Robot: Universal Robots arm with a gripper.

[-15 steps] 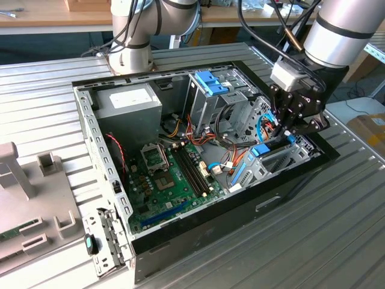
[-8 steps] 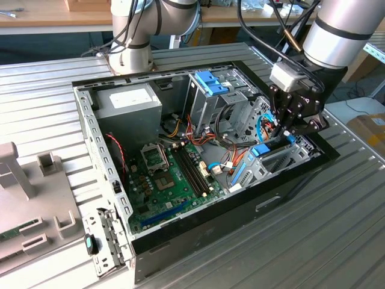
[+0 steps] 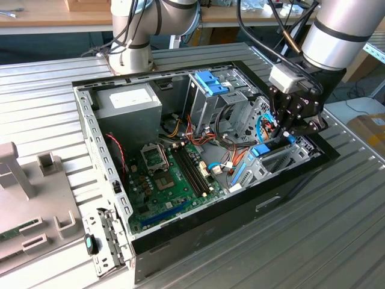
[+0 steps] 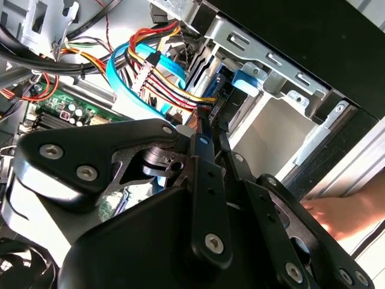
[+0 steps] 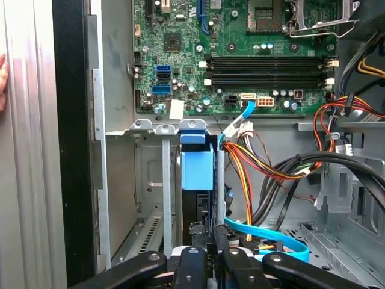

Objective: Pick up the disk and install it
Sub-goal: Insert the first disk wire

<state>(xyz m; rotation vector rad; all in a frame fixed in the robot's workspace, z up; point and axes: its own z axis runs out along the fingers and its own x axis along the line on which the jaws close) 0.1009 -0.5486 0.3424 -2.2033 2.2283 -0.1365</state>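
The gripper [image 3: 287, 133] hung inside the open computer case [image 3: 198, 232], at the corner bay on the exterior view's right. In the first wrist view its fingers [image 5: 194, 265] stood close together, pinched on the near edge of the disk [image 5: 197, 180], which sat upright in a slot of the metal bay [image 5: 153, 180] with its light-blue rail facing outward. A hand [image 4: 346, 214] rested just outside the case.

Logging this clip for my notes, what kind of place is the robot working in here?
Probably a lab or workshop bench for PC assembly: an open computer case lies on a ribbed metal table, its motherboard exposed, with wooden workbenches behind.
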